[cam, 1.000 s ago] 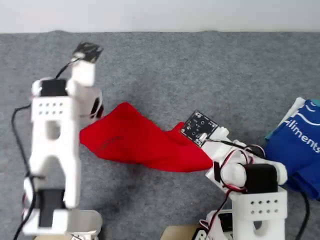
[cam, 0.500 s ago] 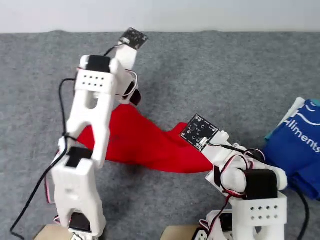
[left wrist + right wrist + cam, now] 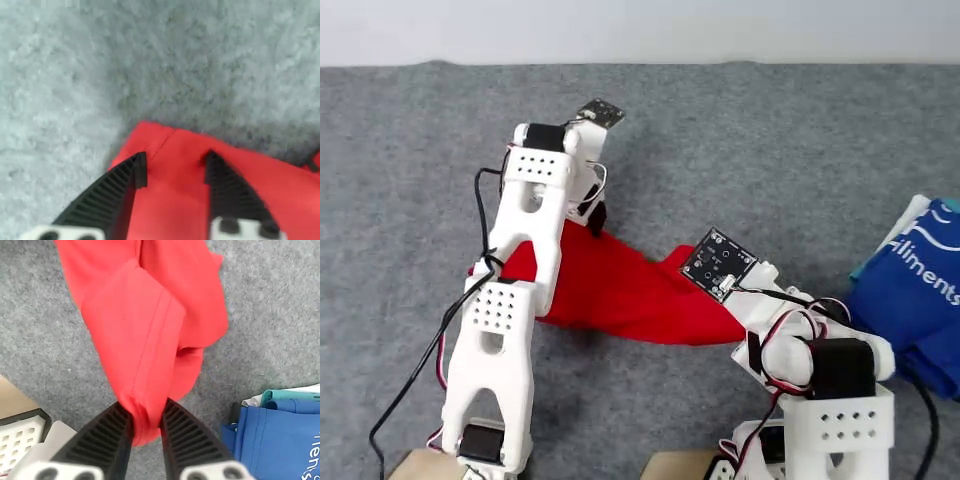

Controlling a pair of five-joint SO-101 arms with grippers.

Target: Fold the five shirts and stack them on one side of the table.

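Note:
A red shirt [image 3: 620, 290] lies crumpled across the middle of the grey table. My left gripper [image 3: 172, 167] is open over the shirt's far corner [image 3: 165, 150], one finger on each side of the cloth; in the high view it sits at the shirt's upper left edge [image 3: 592, 218]. My right gripper [image 3: 146, 422] is shut on the red shirt's near right end [image 3: 145, 360], with the fabric bunched between its fingers; from above it is at the shirt's right end [image 3: 725, 295].
Folded blue shirts [image 3: 920, 290] are stacked at the right edge of the table, also seen as a blue and teal pile [image 3: 275, 430]. Bare grey felt [image 3: 770, 140] stretches across the far side of the table.
The left arm has swung from the table's left side toward the middle, bringing its gripper over the shirt's far corner. The right arm has held still with the shirt.

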